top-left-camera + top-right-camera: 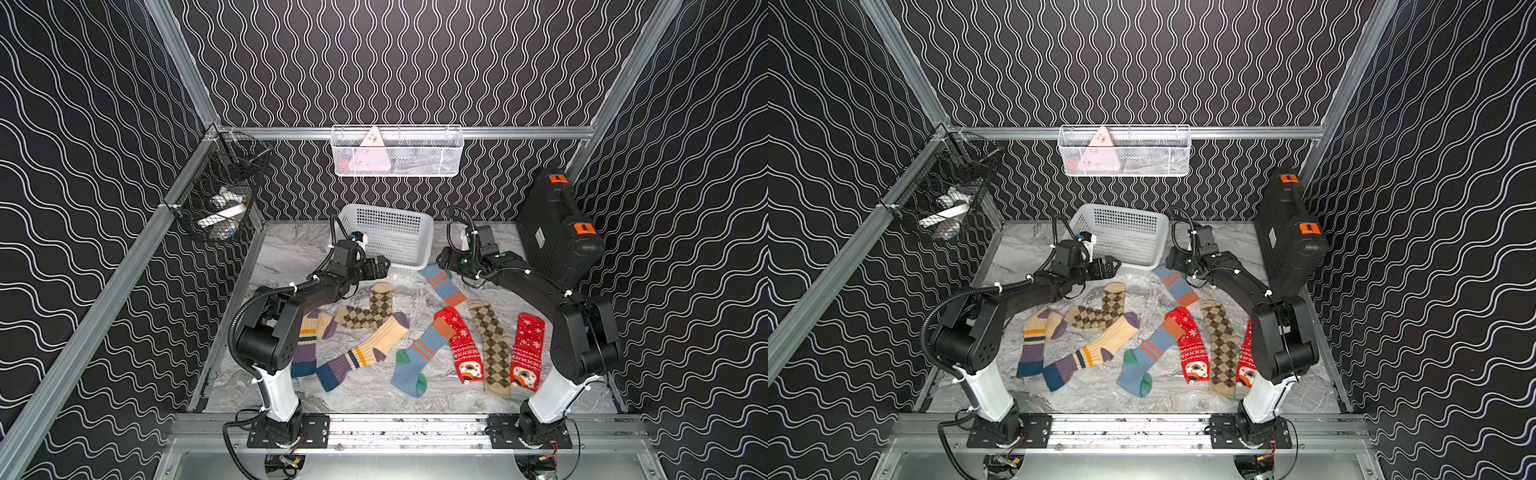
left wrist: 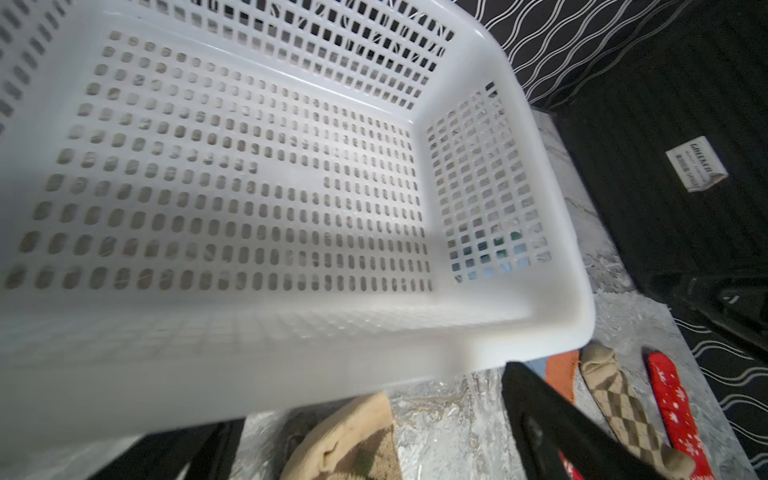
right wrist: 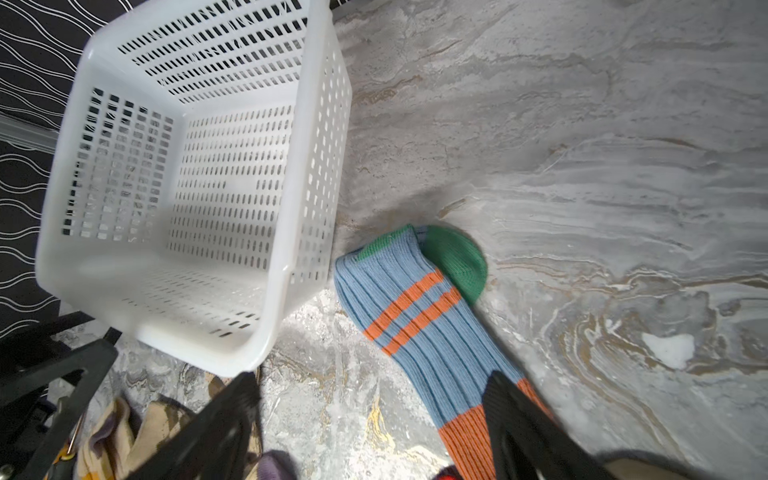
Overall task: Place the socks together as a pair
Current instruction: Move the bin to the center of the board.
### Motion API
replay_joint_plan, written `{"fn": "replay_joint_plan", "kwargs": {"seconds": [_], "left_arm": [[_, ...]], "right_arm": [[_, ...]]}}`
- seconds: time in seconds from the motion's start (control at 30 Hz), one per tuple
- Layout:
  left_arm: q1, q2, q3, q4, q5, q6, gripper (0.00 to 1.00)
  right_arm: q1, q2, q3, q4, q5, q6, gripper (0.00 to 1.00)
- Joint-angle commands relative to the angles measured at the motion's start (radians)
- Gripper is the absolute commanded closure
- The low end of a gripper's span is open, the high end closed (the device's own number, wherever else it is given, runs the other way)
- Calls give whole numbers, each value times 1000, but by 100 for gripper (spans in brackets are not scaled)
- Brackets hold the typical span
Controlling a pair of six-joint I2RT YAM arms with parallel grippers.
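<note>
Eight soft patterned socks (image 1: 361, 353) are spread singly over the grey marbled tabletop (image 1: 286, 257), in the lower centre of both top views. One blue ribbed sock with orange stripes (image 3: 419, 328) is seen just beside the white perforated plastic basket (image 3: 199, 174). The right gripper (image 3: 372, 380) is held above its cuff end, jaws spread, nothing clamped. The left gripper (image 2: 365, 399) is held wide apart and empty by the basket's front wall.

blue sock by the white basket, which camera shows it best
Right wrist view: the blue sock lies close up beside the white basket, with its ribs, orange stripes and green patch clear. Both top views show it small and distant. The left wrist view catches only parts of it.
</note>
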Motion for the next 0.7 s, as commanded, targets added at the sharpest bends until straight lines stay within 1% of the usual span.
{"fn": "replay_joint_plan", "kwargs": {"seconds": [0.0,0.1,0.17,0.23,0.27,0.33,0.4,0.47,0.53,0.67], "left_arm": [[-21,5,-2,78,81,-24,1],[-62,-39,-19,57,71,-7,1],[-101,-113,-59,33,26,14,1],[-137,-206,-116,-12,-55,25,1],[-148,-260,-152,-44,-118,15,1],[-152,-365,-235,-92,-229,-21,1],[-153,-468,-326,-110,-294,-50,1],[-152,-558,-408,-121,-327,-65,1],[-154,-613,-455,-151,-349,-63,1],[-153,-670,-512,-192,-358,-59,1]], "right_arm": [[1,5,17,-22,-13,8,13],[6,31,44,-10,-47,30,16],[15,57,70,-4,-38,45,18],[22,93,95,6,-27,59,19],[25,116,116,5,-20,67,19],[28,162,153,-3,-3,80,21],[30,203,187,-6,8,89,22],[32,240,219,-10,21,94,25],[31,264,245,-15,30,97,29],[31,312,291,-24,35,96,40]]}}
